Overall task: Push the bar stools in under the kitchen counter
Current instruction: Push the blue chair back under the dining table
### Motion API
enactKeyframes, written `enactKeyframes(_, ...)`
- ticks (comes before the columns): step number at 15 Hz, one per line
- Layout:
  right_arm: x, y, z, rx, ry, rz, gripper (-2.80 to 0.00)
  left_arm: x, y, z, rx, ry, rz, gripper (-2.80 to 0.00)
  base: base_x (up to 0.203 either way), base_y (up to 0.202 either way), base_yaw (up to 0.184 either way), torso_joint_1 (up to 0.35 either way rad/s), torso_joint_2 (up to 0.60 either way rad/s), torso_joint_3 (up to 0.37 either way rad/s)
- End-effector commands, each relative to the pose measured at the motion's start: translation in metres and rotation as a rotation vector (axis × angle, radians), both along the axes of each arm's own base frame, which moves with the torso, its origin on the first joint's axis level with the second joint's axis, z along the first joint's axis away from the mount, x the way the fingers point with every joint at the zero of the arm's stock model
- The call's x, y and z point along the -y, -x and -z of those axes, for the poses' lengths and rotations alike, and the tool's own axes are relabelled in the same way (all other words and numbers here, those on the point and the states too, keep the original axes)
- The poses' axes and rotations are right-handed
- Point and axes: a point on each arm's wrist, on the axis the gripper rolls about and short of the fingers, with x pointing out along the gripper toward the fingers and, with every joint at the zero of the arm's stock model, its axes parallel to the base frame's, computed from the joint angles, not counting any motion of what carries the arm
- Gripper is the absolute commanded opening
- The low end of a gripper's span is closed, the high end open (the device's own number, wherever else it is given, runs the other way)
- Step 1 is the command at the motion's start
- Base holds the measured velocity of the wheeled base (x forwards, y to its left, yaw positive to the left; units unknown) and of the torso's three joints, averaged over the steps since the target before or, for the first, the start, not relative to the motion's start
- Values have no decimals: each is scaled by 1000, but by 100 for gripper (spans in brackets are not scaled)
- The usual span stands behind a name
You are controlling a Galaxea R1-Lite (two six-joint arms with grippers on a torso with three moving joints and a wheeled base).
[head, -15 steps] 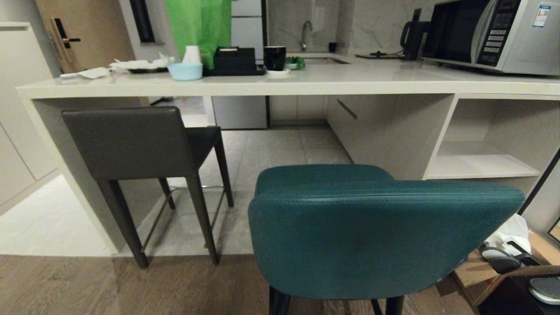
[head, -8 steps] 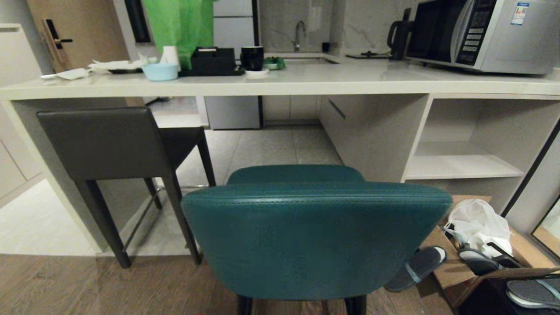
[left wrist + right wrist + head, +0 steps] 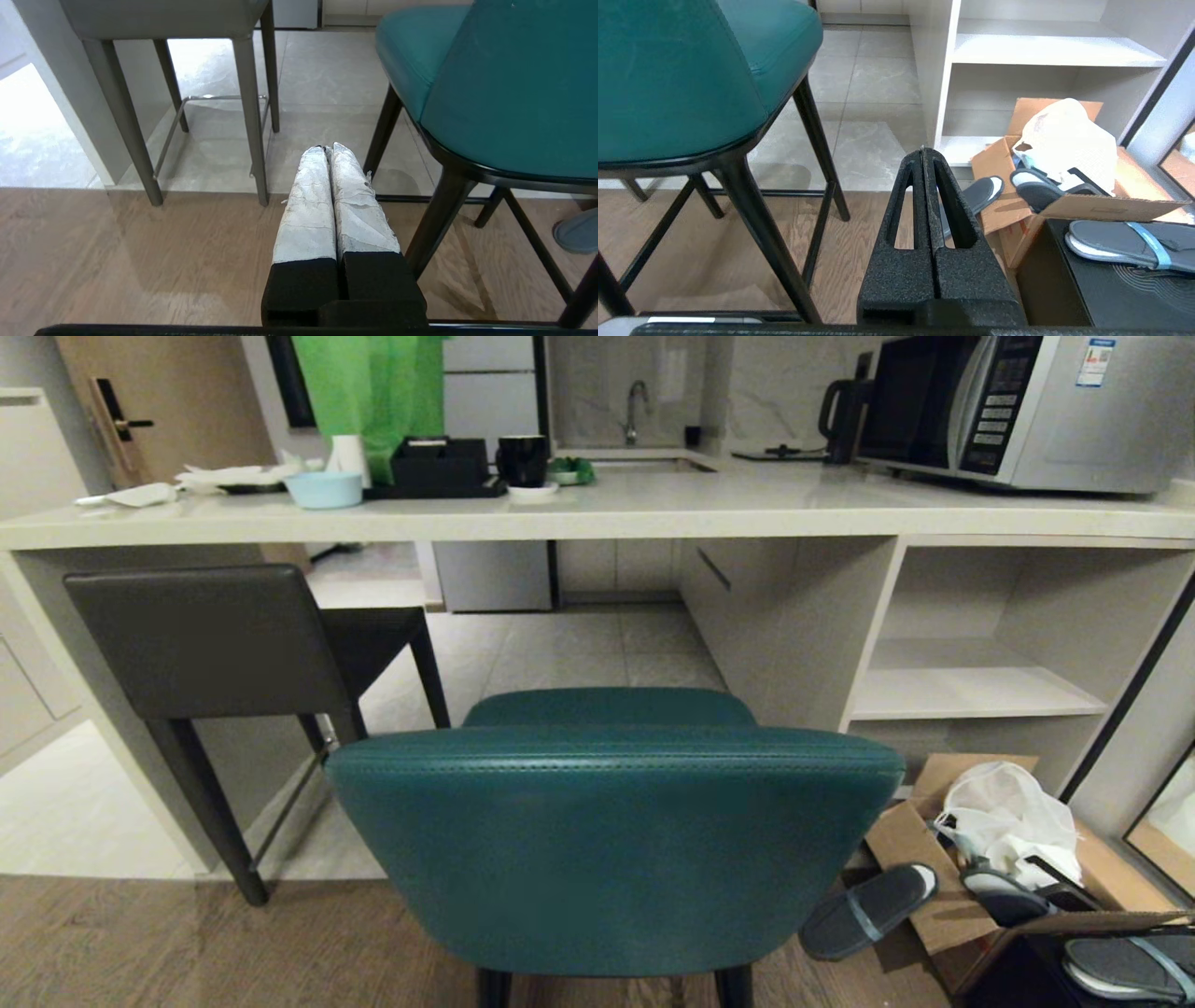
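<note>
Only in wrist views, left gripper [image 3: 327, 148], right gripper [image 3: 923, 150], jaws together.

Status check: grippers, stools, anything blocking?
Left gripper and right gripper shut, empty. Teal stool outside counter; grey stool partly under. Slipper, cardboard box beside teal stool.

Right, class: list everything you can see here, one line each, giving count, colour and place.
teal stool: 1, teal, nearest, out from the counter
grey stool: 1, dark grey, left, seat under the counter
counter: 1, off-white, across the back
microwave: 1, silver, counter right
kettle: 1, black, beside microwave
bowl: 1, pale blue, counter left
mug: 1, black, counter middle
box: 1, brown card, floor right
slippers: several, grey, by and in the box
left gripper: 1, white-wrapped, shut, low between the stools
right gripper: 1, black, shut, low beside the teal stool
</note>
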Motion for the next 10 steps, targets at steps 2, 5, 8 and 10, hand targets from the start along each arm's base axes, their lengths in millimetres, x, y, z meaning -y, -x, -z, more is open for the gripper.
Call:
enactKeyframes(2, 0, 0, 0, -4, -1, 1, -280, 0, 0, 1, 0, -35, 16, -280, 0, 0, 0, 0, 0, 0)
enactKeyframes(5, 0, -1, -24, -19, -12, 7, -280, 1, 1, -26, 18, -60, 67, -280, 0, 0, 0, 0, 0, 0)
enactKeyframes(8, 0, -25, -59, -102, -51, 6, -280, 2, -32, -69, -80, -30, 114, -280, 0, 0, 0, 0, 0, 0)
enactKeyframes(10, 0, -61, -80, -130, -54, 7, -280, 3, -73, -87, -121, -20, 131, -280, 0, 0, 0, 0, 0, 0)
